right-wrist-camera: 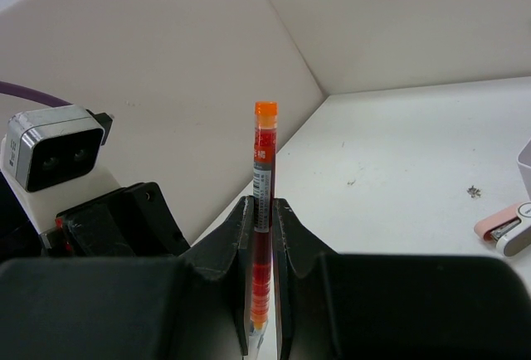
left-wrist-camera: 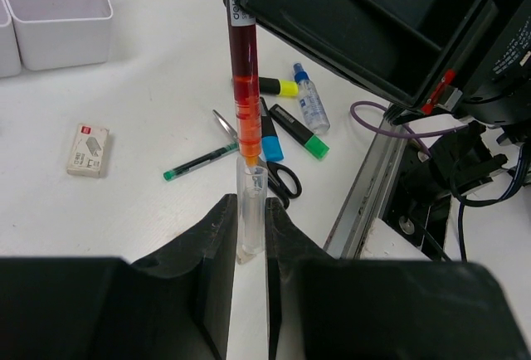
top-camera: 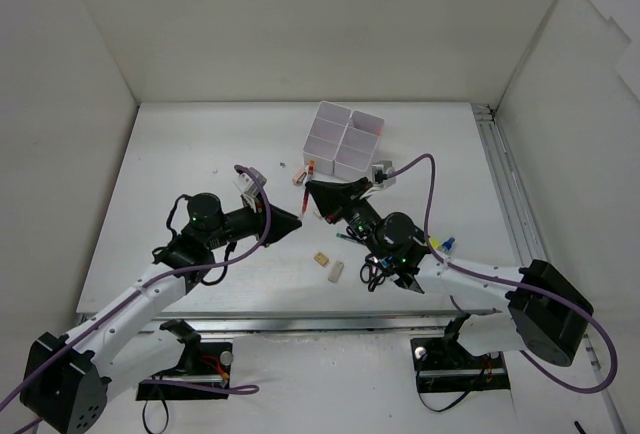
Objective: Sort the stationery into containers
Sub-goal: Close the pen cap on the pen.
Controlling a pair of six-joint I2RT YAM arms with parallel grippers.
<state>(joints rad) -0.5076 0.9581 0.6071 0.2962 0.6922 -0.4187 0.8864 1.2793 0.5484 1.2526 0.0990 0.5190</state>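
A red pen [top-camera: 303, 197] with an orange end and a clear cap [left-wrist-camera: 251, 211] hangs in the air between both grippers, just in front of the containers [top-camera: 345, 139]. My left gripper [top-camera: 296, 215] is shut on the clear cap, seen in the left wrist view [left-wrist-camera: 251, 240]. My right gripper [top-camera: 311, 192] is shut on the red barrel [right-wrist-camera: 263, 202], seen in the right wrist view [right-wrist-camera: 263, 215]. The six white bins stand as a block at the back centre; one bin [left-wrist-camera: 58, 12] shows in the left wrist view.
On the table lie a white eraser [left-wrist-camera: 87, 149], a green pen [left-wrist-camera: 199, 161], scissors [left-wrist-camera: 280, 179], blue [left-wrist-camera: 270, 138], green [left-wrist-camera: 299, 131] and yellow [left-wrist-camera: 278, 87] highlighters and a glue bottle [left-wrist-camera: 309, 101]. A pink piece [right-wrist-camera: 502, 224] lies by the bins. A tan eraser [top-camera: 321, 258] lies near the front.
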